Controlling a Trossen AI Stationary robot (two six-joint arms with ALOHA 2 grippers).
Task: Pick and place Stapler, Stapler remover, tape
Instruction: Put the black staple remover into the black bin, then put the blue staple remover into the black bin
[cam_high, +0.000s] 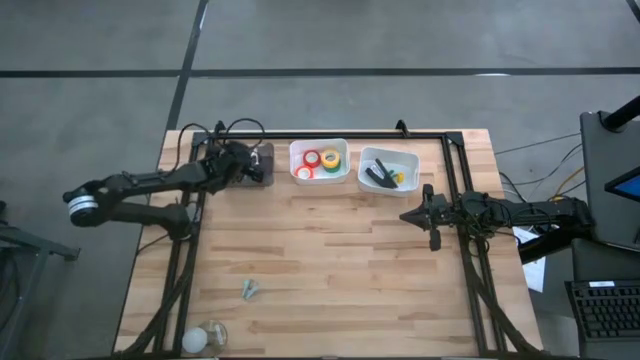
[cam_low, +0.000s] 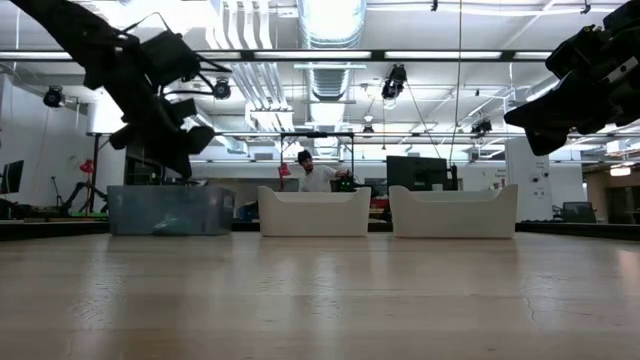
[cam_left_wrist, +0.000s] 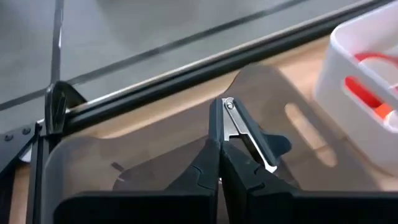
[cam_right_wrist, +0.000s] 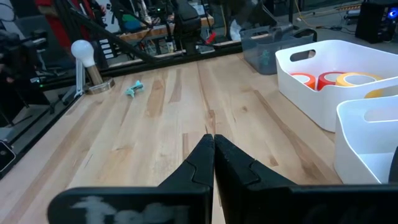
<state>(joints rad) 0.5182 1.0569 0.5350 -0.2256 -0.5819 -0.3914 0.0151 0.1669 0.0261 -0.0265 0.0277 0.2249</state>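
Stapler (cam_high: 379, 176) lies in the right white bin (cam_high: 404, 157), its long axis slanting across the bin; which end leads is hard to tell. Tape rolls (cam_high: 320, 163) sit in the middle white bin (cam_high: 296, 150). Left gripper (cam_high: 256, 165), pressed together, hangs over the smoky bin (cam_left_wrist: 155, 155), seemingly pinching a staple remover (cam_left_wrist: 249, 134). Right gripper (cam_high: 408, 215), pressed together, hovers near the stapler's bin. No writing is legible.

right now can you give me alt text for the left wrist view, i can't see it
The left pincer, shut on a small black-and-silver stapler remover, hangs over a smoky translucent bin at the table's back edge. To one side, a white bin holds red tape; grey floor lies beyond a black frame rail.
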